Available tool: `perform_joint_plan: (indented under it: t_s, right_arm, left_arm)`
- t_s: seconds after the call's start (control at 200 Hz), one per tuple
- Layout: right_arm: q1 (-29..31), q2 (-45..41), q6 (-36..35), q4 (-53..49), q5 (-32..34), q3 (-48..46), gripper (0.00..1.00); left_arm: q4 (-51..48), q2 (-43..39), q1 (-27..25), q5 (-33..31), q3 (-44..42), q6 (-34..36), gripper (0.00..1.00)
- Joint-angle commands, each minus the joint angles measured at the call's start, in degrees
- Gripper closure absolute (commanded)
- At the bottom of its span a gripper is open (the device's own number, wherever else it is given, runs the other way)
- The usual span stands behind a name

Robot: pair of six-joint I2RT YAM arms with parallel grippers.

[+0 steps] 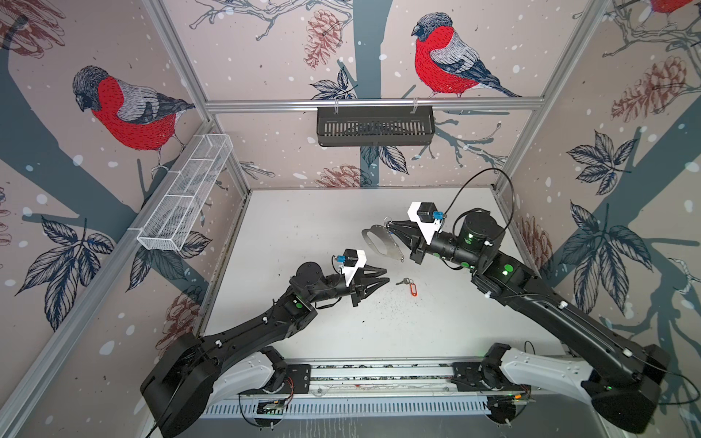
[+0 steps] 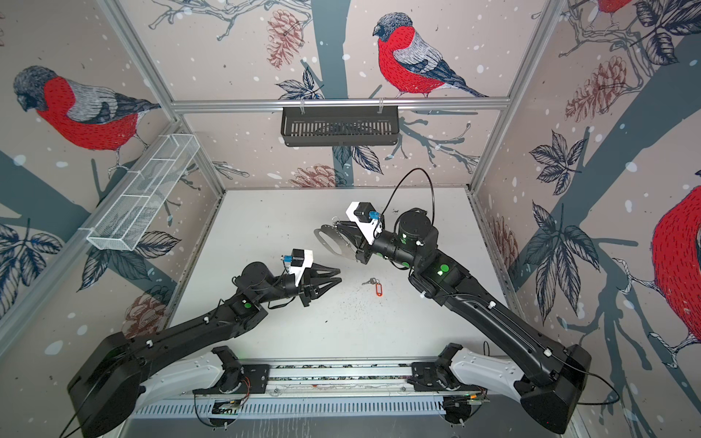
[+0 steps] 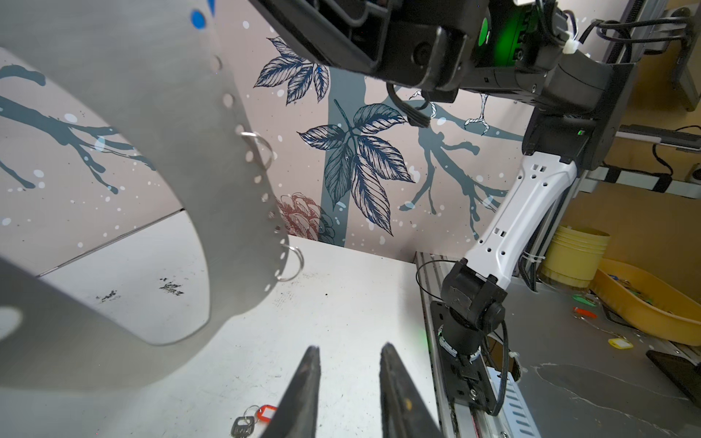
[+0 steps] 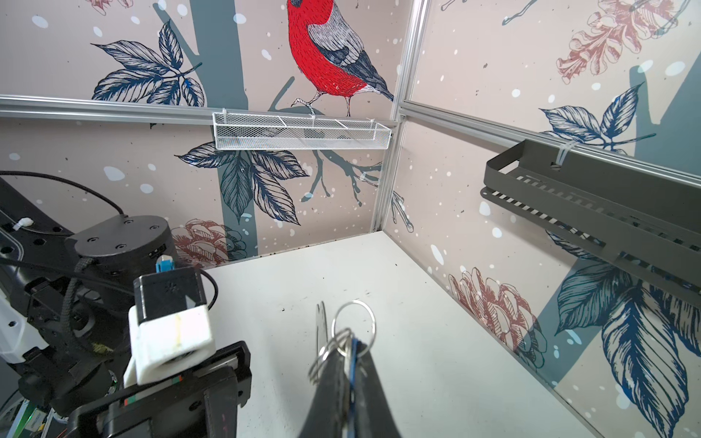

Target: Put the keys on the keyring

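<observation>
The keyring (image 3: 159, 113), a flat grey D-shaped plate with a big slot, edge holes and small metal rings (image 3: 294, 263), hangs tilted above the table (image 1: 303, 235), right of centre. The silver key (image 1: 402, 281) with its red-orange tag (image 1: 412, 289) lies flat on the table, just nearer.

A black slotted basket (image 1: 375, 127) hangs from an aluminium rail (image 1: 265, 105) on the back wall (image 1: 265, 57), papered with red-breasted birds, pinecones and leaves. Left of it, a white wire basket (image 1: 186, 193) hangs on the side wall (image 1: 57, 189); below it lies the scuffed white surface (image 1: 303, 227)
</observation>
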Motion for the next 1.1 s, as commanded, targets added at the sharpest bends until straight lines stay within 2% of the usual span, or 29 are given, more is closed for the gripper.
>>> perform_joint_plan:
  t_s: [0.0,0.305,0.475,0.62,0.805,0.951,1.096]
  right_arm:
    - [0.13,-0.02,1.51,3.78,1.38,0.29,1.00]
    - [0.67,0.09,3.81,5.62,5.88,-0.27,1.00]
    - [1.02,0.14,5.55,7.43,8.05,-1.19,1.00]
    - [1.58,0.34,6.65,8.53,9.83,-1.46,1.00]
    - [2.42,0.62,7.53,9.34,11.95,-1.46,1.00]
    - [3.13,0.67,7.63,9.65,12.12,-1.63,1.00]
    - [3.84,0.87,7.63,9.99,12.92,-1.56,1.00]
  left_arm:
    - [5.05,0.45,-0.51,-0.68,0.06,-0.69,0.71]
    - [11.35,0.36,-2.07,-7.43,-2.34,0.37,0.69]
    - [13.93,-1.32,-5.10,-15.89,-4.92,2.88,0.69]
    - [14.24,-2.30,-9.35,-25.73,-6.34,7.05,0.69]
    - [17.43,-2.23,-11.40,-32.26,-7.94,9.14,0.68]
    - [18.49,-1.23,-12.12,-34.44,-7.79,10.35,0.67]
    - [16.87,0.82,-12.21,-31.40,-5.48,10.70,0.68]
